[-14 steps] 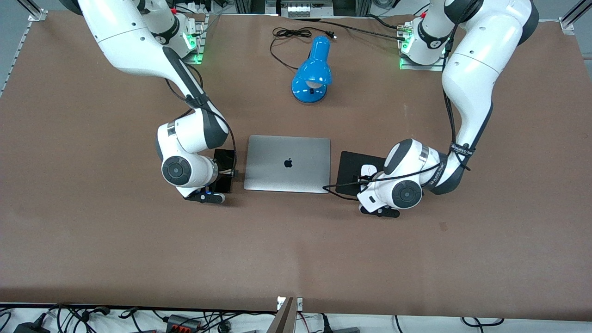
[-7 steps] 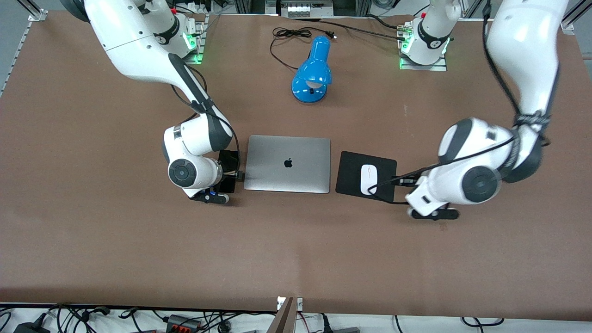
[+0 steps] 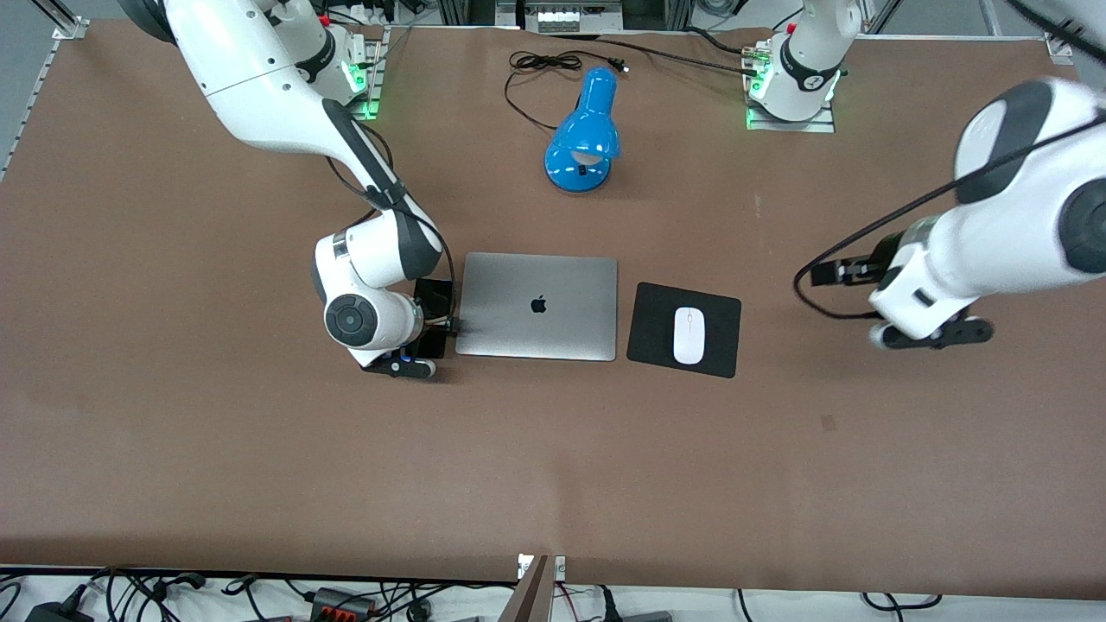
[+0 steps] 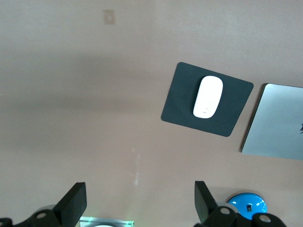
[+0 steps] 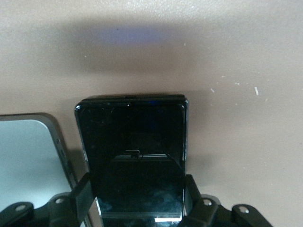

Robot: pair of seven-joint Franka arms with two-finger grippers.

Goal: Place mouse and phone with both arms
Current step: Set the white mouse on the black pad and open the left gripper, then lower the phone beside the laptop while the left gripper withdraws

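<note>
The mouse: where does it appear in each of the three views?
Front view: the mouse lies on the black pad, beside the laptop.
Left wrist view: the mouse lies on the same pad.
Right wrist view: not in it.
Shared landmark: the laptop.

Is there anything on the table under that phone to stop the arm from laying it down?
Nothing visible does. The right gripper holds the phone by its edges, just beside the laptop, and the right wrist view shows only the laptop and bare table around it. The left gripper, open, is up over bare table, away from the mouse.
</note>
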